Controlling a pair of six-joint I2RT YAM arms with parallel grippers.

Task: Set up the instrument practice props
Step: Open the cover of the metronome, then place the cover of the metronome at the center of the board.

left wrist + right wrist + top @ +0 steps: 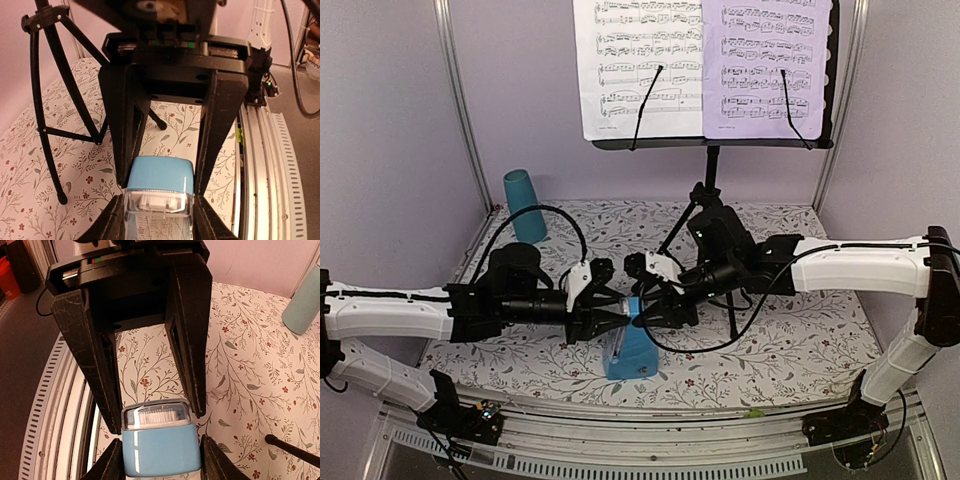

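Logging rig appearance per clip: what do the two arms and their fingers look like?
The left arm and right arm have white tubular links between bulky black joints. Black cables run along them and loop off the wrists. A white cover sits at each wrist. The fingers are flat matte-black bars, scuffed along the edges.

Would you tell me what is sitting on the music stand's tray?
A white page on the left and a lavender page on the right stand side by side, each behind a black wire. They cover the tray's face; only its bottom lip and right edge show.
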